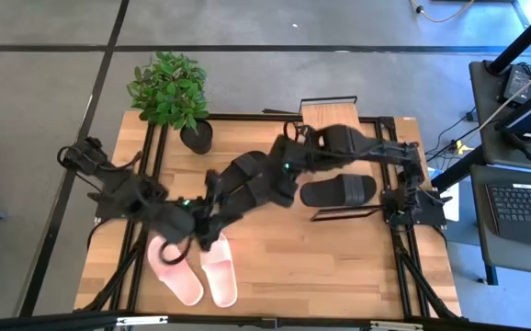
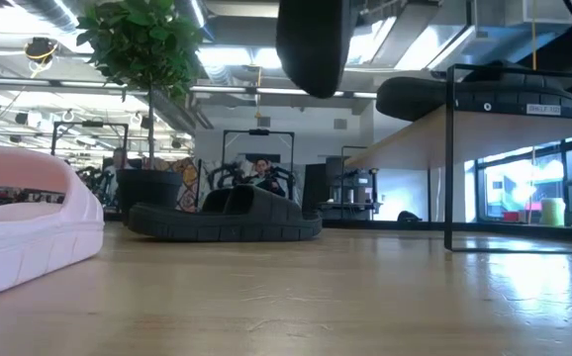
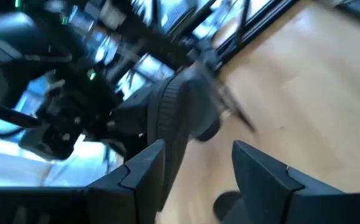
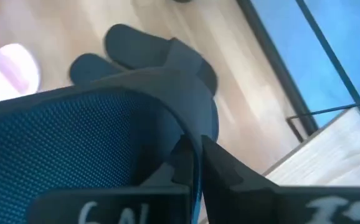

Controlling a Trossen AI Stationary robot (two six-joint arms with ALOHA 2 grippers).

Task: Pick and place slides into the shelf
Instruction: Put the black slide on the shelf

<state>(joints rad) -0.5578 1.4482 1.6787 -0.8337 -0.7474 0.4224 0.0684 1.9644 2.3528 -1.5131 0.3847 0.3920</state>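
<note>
Between the right gripper's (image 4: 195, 155) closed fingers a black slide (image 4: 93, 130) is pinched by the edge of its sole, lifted beside the shelf (image 1: 332, 113). Left gripper (image 3: 195, 168) fingers stand apart, holding nothing, beside another black slide (image 1: 240, 175).

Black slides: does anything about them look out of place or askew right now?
One black slide hangs in the air, pinched by the right gripper. That is a carry, not a fault. The pink slides lie flat. Nothing else stands out.
</note>
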